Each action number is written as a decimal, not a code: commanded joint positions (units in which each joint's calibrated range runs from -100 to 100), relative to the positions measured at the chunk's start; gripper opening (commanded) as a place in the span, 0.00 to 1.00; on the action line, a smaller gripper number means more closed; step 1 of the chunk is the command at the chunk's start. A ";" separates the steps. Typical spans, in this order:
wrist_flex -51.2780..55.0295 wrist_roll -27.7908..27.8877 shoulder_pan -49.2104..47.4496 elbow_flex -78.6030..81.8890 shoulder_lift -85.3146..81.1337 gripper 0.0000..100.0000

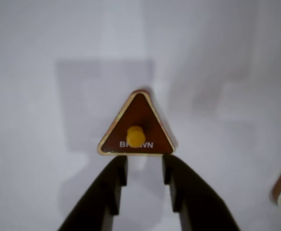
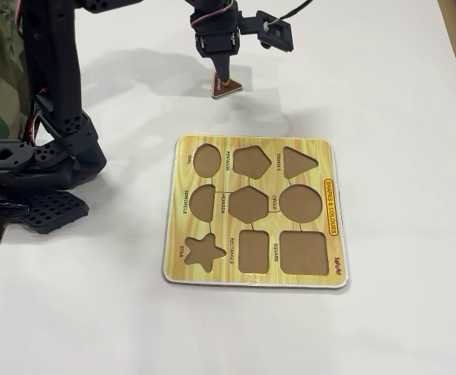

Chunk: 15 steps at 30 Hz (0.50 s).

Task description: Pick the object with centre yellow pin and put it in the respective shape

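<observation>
- In the wrist view, the gripper (image 1: pixel 143 166) is seen entering from the bottom edge, its two dark fingers (image 1: pixel 112 185) held apart with a clear gap between them.
- Nothing is clamped between the fingers; white table (image 1: pixel 44 57) is seen through the gap.
- The triangle piece (image 1: pixel 136 126) is found just beyond the fingertips, centred on the gap, with its flat base nearest the tips and its point directed away from them.
- A yellow knob (image 1: pixel 135 134) is seen at the middle of the piece, in line with the gap; white lettering beneath it is partly hidden by the knob.
- Whether the fingertips touch the piece's base cannot be told.
- In the fixed view, the gripper (image 2: pixel 222 74) is shown pointing down over the triangle piece (image 2: pixel 226 87), which lies on the table (image 2: pixel 384 94).
- The puzzle board (image 2: pixel 333 205) lies well apart from the fingers, nearer the camera.
- Its triangle recess (image 2: pixel 298 162) sits in the board's far right corner, with nothing in it.
</observation>
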 commanded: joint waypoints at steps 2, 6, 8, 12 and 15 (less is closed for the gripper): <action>-0.59 0.13 -0.45 -2.88 -0.88 0.09; -0.59 0.13 -0.55 -2.88 -0.88 0.09; -0.59 0.13 -0.55 -2.88 -0.88 0.09; -0.59 0.13 -0.64 -2.88 -0.88 0.09; -0.59 0.18 -1.43 -2.88 -0.88 0.09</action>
